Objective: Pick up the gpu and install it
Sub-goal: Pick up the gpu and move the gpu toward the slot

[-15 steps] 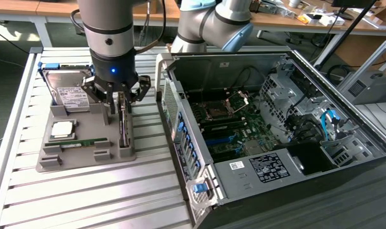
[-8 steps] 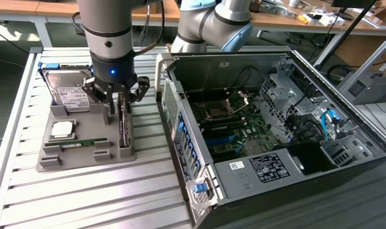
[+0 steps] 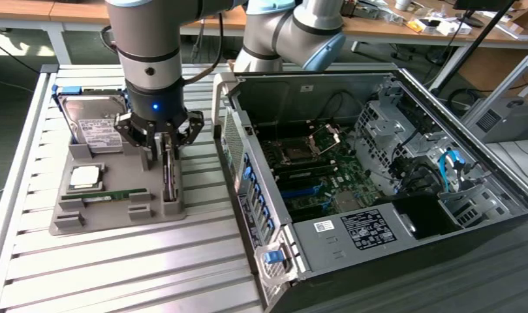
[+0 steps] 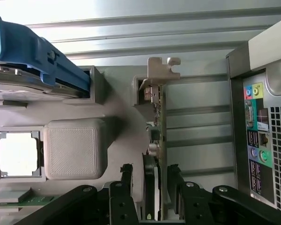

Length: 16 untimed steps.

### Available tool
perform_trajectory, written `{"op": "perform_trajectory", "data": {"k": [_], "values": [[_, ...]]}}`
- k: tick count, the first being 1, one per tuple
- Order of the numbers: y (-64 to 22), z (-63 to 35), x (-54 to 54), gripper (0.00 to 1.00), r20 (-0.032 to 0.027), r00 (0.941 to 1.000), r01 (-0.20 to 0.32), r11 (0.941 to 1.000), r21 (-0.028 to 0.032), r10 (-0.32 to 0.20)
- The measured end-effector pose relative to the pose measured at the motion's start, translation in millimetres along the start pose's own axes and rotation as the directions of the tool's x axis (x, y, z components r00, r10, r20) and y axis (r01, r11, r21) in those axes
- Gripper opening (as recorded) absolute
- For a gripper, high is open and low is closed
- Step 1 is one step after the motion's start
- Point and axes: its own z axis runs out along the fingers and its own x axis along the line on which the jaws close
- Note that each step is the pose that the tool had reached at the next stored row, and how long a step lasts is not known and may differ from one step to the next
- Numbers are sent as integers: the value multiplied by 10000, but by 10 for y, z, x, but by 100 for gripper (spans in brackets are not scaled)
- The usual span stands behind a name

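End effector [image 3: 164,147] is sitting fingers apart, straddling the gpu [image 3: 169,182] directly beneath. Gpu is standing on edge in the gray holder [image 3: 115,218], exterior view's left of the PC case [image 3: 325,251], long axis running near-to-far.

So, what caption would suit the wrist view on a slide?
Open claw straddling the gpu, which stands on edge in its grey holder beside the computer case.

A slatted aluminium tabletop [image 3: 115,261] is seen in front; behind it a cluttered wooden workbench [image 3: 377,27] is set, with grey floor [image 3: 7,85] beneath.
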Motion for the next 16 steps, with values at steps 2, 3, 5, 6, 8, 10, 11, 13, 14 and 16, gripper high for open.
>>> {"op": "perform_trajectory", "data": {"k": [2,3,5,6,8,10,11,13,14,16], "values": [[-1,29,1,43,1,10000,0,10000,-1,0],[-2,42,1,43,1,10000,0,10000,-1,0],[-2,57,1,43,1,10000,0,10000,-1,0],[-3,58,2,43,-1,10000,0,10000,1,0],[-3,58,2,43,-1,10000,0,10000,1,0],[-3,58,1,43,-1,10000,0,10000,1,0],[-3,59,1,43,0,10000,0,10000,0,0],[-3,59,1,42,0,10000,0,10000,0,0],[-3,59,1,35,1,10000,-1,10000,0,1],[-3,59,1,29,0,10000,0,10000,0,0]]}}
